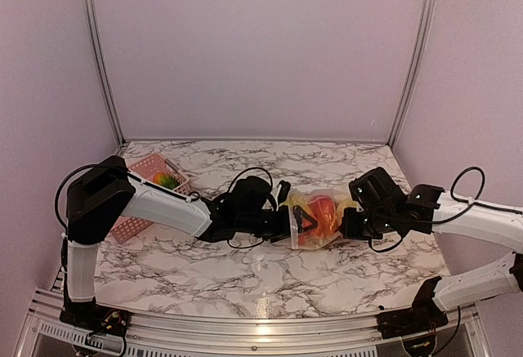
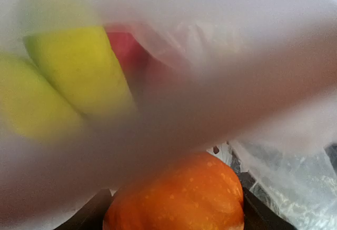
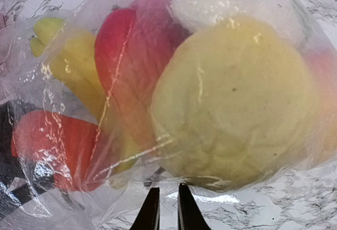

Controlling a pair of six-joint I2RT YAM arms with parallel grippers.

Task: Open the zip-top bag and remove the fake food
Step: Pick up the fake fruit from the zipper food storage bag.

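Observation:
The clear zip-top bag (image 1: 320, 200) lies at mid-table between both arms, with fake food inside. My left gripper (image 1: 284, 215) reaches into its left end. In the left wrist view its dark fingers (image 2: 87, 217) are closed on either side of an orange fruit (image 2: 176, 198), with yellow bananas (image 2: 79, 67) and a red piece (image 2: 126, 48) blurred behind the film. My right gripper (image 1: 347, 220) is at the bag's right end, its jaws (image 3: 167, 196) nearly together on the film. Through the plastic show a yellow lemon (image 3: 237, 103), a red-pink dragon fruit (image 3: 137, 61) and a red piece (image 3: 52, 146).
A pink slatted basket (image 1: 135, 222) stands at the left behind my left arm, with a green-and-orange fruit (image 1: 164, 180) in it. The marble table (image 1: 245, 279) is walled at the back and on both sides.

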